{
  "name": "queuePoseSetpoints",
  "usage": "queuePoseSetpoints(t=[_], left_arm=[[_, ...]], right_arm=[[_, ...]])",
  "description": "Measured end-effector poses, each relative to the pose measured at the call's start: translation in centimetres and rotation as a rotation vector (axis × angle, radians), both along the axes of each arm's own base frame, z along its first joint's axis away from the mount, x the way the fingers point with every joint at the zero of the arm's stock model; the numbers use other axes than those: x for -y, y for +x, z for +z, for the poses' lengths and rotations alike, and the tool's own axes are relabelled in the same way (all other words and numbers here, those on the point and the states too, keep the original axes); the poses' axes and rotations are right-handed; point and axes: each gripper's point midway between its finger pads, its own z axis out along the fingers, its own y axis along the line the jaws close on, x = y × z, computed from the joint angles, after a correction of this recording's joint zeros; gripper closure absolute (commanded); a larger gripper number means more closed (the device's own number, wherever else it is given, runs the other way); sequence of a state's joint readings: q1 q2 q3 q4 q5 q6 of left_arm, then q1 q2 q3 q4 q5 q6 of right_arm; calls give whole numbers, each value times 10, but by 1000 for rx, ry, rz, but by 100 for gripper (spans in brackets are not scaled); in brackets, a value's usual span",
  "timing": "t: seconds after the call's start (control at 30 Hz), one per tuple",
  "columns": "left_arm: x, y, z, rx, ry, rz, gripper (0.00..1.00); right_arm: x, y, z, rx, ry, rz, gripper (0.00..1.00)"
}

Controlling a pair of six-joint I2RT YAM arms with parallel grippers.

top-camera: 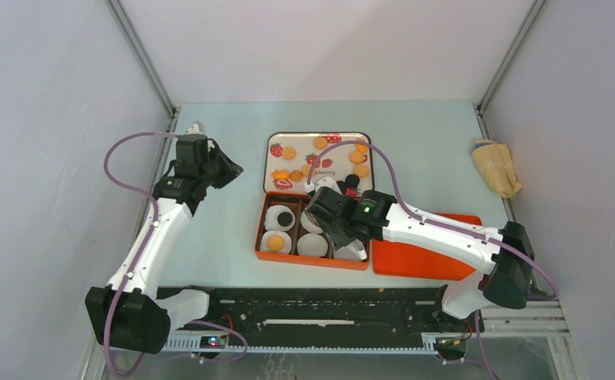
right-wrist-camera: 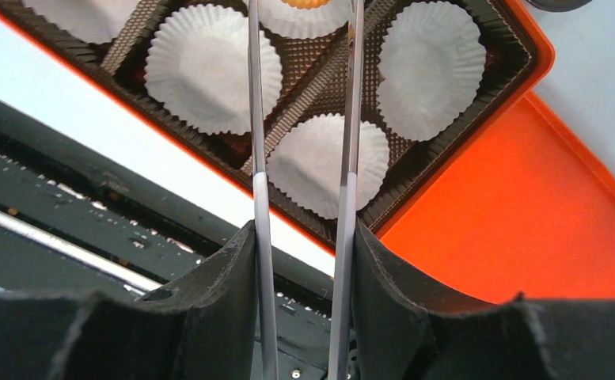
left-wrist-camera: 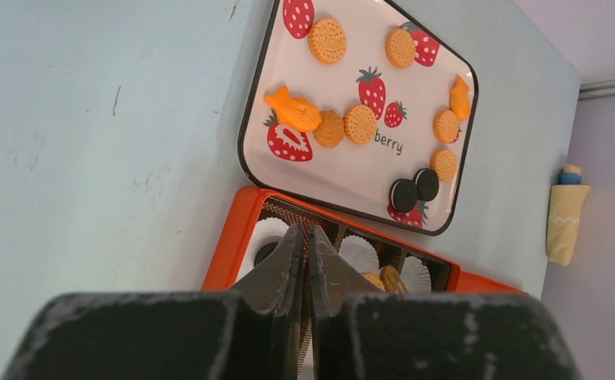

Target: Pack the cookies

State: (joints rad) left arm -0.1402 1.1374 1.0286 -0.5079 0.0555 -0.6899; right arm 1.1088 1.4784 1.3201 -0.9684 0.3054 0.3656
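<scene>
Clenched on thin metal tongs (right-wrist-camera: 260,119), the right gripper (right-wrist-camera: 304,231) fills the bottom of its view, blades over the orange box (right-wrist-camera: 543,55) of white paper cups (right-wrist-camera: 213,67). The left gripper (left-wrist-camera: 305,234) is closed and empty. Most cookies (left-wrist-camera: 327,39) lie on the strawberry tray (left-wrist-camera: 243,134), upper centre of the top view. One orange and one black sit in the left cups. The right arm (top-camera: 438,231) hides the box's right half there. The orange lid (top-camera: 423,261) lies just beside it.

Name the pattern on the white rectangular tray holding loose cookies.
Red strawberry prints, clearest in the left wrist view.
</scene>
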Motion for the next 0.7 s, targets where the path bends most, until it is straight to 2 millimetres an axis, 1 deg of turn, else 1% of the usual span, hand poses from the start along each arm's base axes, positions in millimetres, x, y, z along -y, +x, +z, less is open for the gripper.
queuePoseSetpoints(t=[0.03, 0.1, 0.13, 0.2, 0.27, 0.33, 0.4, 0.53, 0.57, 0.6, 0.7], left_arm=[[0, -1, 0, -1, 0, 0, 90], [0, -1, 0, -1, 1, 0, 89], [0, -2, 1, 0, 1, 0, 89], [0, -2, 1, 1, 1, 0, 89], [-1, -3, 1, -2, 2, 0, 89], [-1, -3, 1, -2, 2, 0, 88], [-1, -3, 1, -2, 2, 0, 88], [-1, -3, 1, -2, 2, 0, 88], [-1, -3, 1, -2, 2, 0, 88], [-1, -3, 1, -2, 2, 0, 88], [-1, -3, 1, -2, 1, 0, 88]], right_arm=[[0, 2, -3, 3, -14, -5, 73], [1, 5, -7, 9, -33, -13, 61], [1, 6, -9, 12, -41, -17, 57], [1, 8, -11, 14, -45, -20, 43], [-1, 10, -12, 16, -43, -23, 38], [-2, 11, -12, 22, -41, -25, 35], [-2, 13, -11, 30, -39, -28, 34], [-4, 15, -10, 41, -32, -31, 39], [-4, 15, -9, 45, -28, -32, 39], [-4, 16, -7, 49, -25, -33, 38], [-2, 19, 2, 70, 3, -40, 31]])
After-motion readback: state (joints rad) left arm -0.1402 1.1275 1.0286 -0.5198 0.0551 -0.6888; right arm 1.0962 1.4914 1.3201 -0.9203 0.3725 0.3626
